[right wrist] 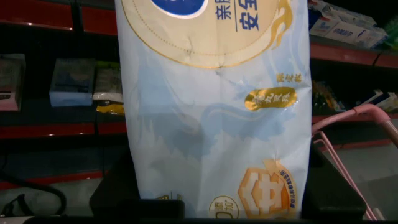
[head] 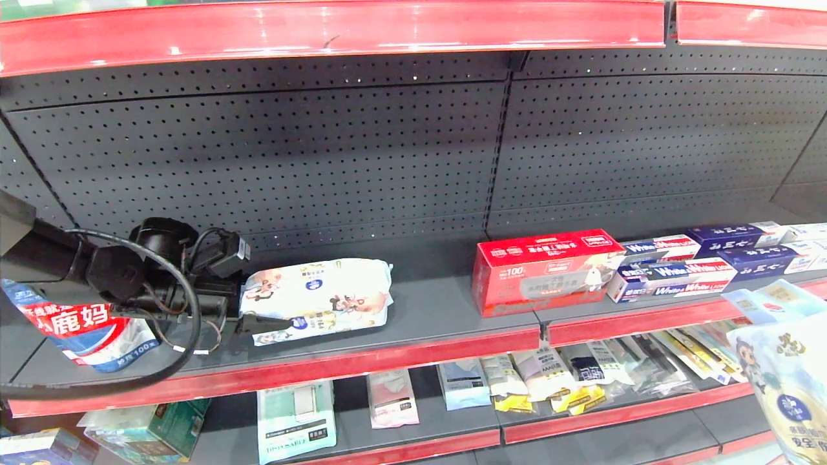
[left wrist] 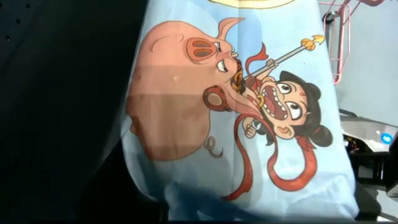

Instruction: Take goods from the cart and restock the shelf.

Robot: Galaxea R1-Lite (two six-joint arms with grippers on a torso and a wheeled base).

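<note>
One cartoon-printed pack (head: 316, 297) lies on the middle shelf (head: 426, 303), its end pinched by the left hand (head: 249, 310), while the right hand (right wrist: 217, 202) clamps a second pack (right wrist: 211, 112) in front of the shelves, not yet placed, so restocking looks partly done.
</note>
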